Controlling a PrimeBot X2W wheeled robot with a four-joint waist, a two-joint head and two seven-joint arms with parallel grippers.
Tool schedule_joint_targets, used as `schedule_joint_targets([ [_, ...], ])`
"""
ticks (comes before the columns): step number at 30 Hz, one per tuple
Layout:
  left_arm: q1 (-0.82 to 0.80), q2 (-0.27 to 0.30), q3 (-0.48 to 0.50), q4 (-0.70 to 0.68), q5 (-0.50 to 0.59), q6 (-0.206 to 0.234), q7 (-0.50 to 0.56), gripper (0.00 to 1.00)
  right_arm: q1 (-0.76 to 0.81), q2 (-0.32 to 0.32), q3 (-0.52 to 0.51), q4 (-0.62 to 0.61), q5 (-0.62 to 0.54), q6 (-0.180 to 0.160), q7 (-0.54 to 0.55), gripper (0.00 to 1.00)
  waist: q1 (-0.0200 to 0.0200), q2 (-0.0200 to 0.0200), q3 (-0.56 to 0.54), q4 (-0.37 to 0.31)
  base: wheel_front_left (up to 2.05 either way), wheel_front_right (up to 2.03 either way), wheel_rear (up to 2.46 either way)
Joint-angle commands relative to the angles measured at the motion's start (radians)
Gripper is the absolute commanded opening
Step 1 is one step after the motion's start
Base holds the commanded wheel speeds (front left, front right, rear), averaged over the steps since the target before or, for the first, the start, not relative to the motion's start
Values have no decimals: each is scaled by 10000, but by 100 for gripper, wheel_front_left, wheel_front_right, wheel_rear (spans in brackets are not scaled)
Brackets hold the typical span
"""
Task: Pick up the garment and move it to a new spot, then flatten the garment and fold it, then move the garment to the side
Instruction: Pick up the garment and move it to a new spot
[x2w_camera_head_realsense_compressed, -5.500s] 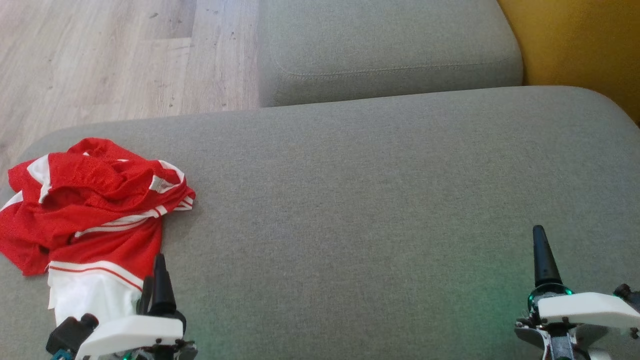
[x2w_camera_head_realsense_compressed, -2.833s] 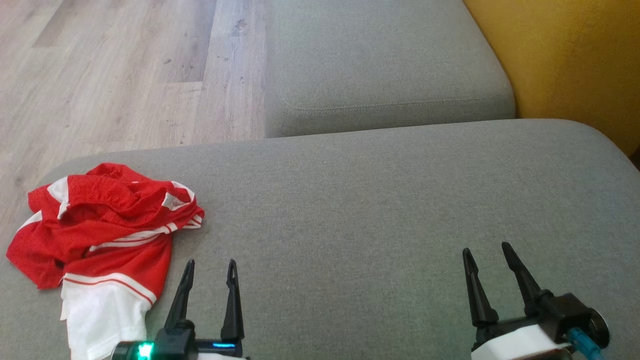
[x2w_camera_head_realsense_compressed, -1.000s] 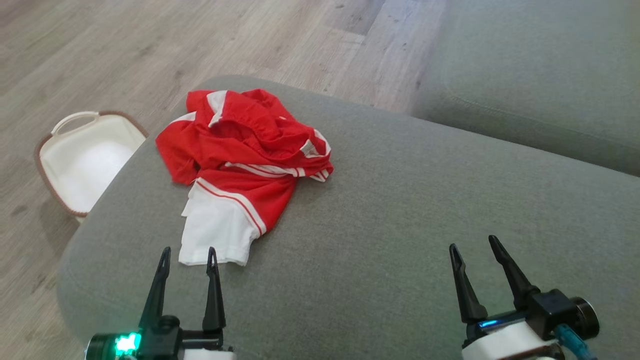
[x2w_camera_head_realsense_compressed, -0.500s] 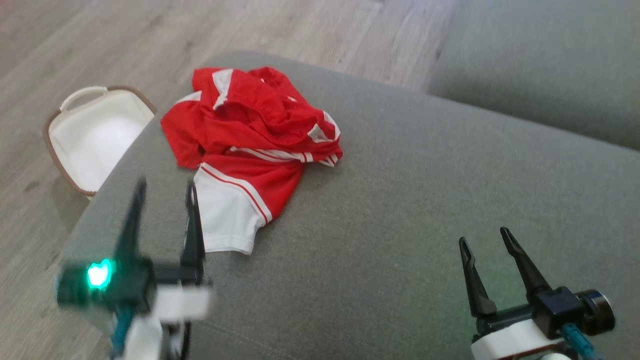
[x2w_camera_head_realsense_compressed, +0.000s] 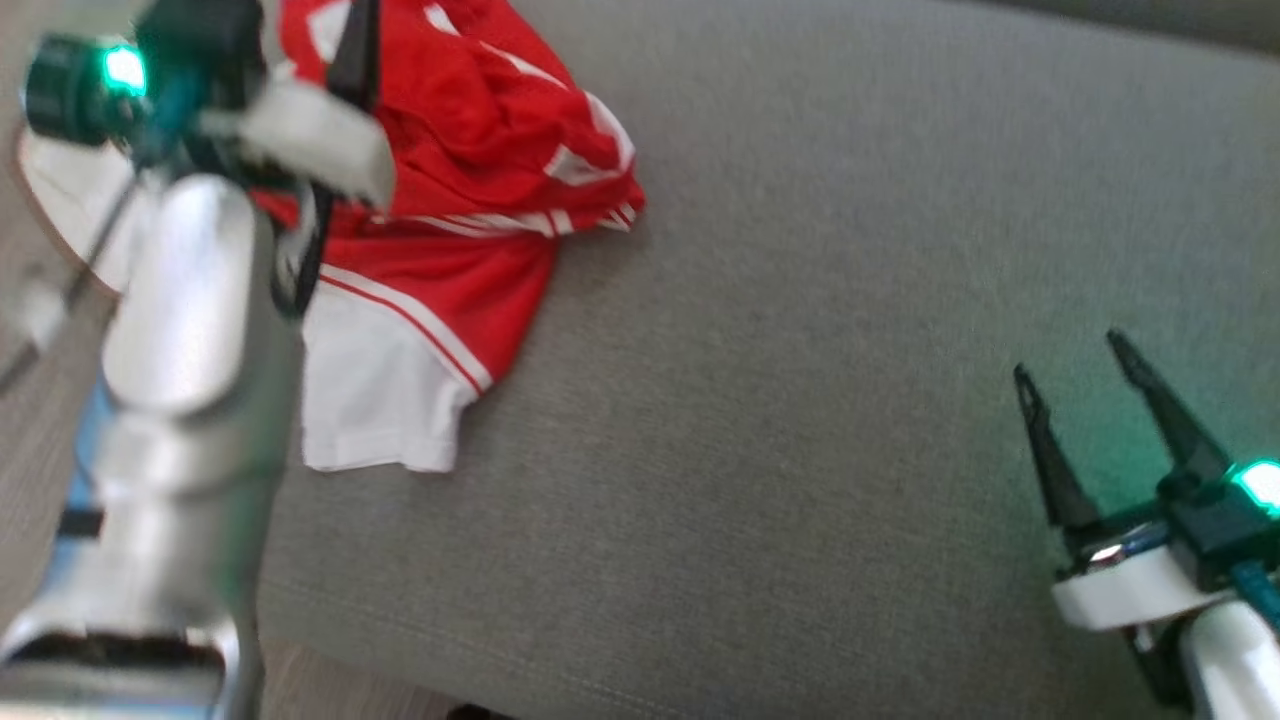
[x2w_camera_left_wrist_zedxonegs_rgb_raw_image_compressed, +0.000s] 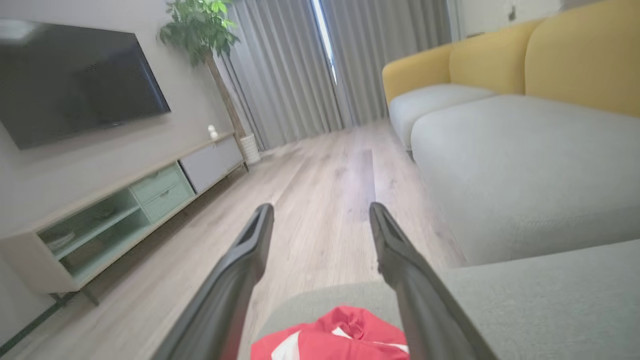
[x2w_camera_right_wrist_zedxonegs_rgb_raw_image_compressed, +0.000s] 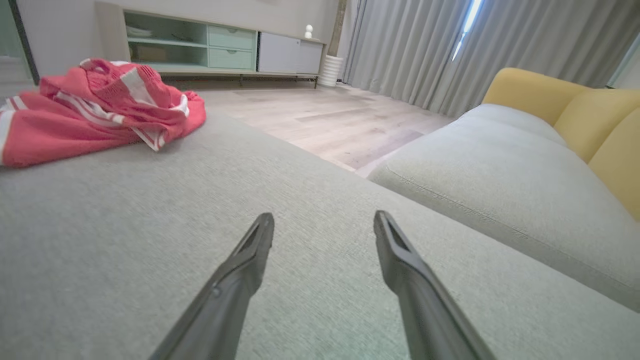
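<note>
While our left gripper (x2w_camera_left_wrist_zedxonegs_rgb_raw_image_compressed: 320, 210) hangs above the crumpled red-and-white garment (x2w_camera_head_realsense_compressed: 450, 190) with its jaws spread wide and empty, the garment lies in a heap near the left edge of the grey sofa cushion (x2w_camera_head_realsense_compressed: 800, 300). Our right gripper (x2w_camera_head_realsense_compressed: 1068, 354) hovers well apart over bare cushion, jaws likewise spread, holding nothing.

The garment (x2w_camera_head_realsense_compressed: 480, 130) is thin cloth. The sofa seat (x2w_camera_head_realsense_compressed: 800, 300) is rough, matt grey cloth. The floor (x2w_camera_left_wrist_zedxonegs_rgb_raw_image_compressed: 320, 200) is smooth wood. The left forearm (x2w_camera_head_realsense_compressed: 190, 300) looks shiny.
</note>
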Motion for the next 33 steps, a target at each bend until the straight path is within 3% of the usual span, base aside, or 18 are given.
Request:
schedule_joint_targets([
  [1,-665,330,428,328,-39,117,196,100,-332,-316,162,-422,-75,71,-107,100,-4,0,888,-486,0,0,0],
  [7,-2180,563,653,3556,-70,551,1862,100,-785,-682,221,-683,22,71,-107,100,-4,0,1688,-1014,0,0,0],
  [15,-2668,731,445,5655,28,668,3389,100,-982,-835,222,-775,138,71,-107,100,-4,0,2119,-1272,0,0,0],
  [16,-2686,742,422,5785,30,677,3362,62,-1011,-829,222,-776,155,71,-107,100,-4,0,2152,-1294,0,0,0],
  [17,-2695,742,381,5883,39,646,3291,0,-1037,-819,221,-771,171,71,-107,100,-4,0,2171,-1308,0,0,0],
  [24,-3157,899,104,5895,200,657,1662,0,-1153,-600,176,-677,274,71,-107,100,-4,0,1913,-1273,0,0,0],
  [28,-3610,1034,-120,5900,356,603,1033,0,-1198,-231,250,-685,427,71,-107,100,-4,0,1216,-1333,0,0,0],
  [33,-4214,1200,-518,5717,591,231,442,0,-1097,348,417,-463,521,71,-107,100,-4,0,94,-1624,0,0,0],
])
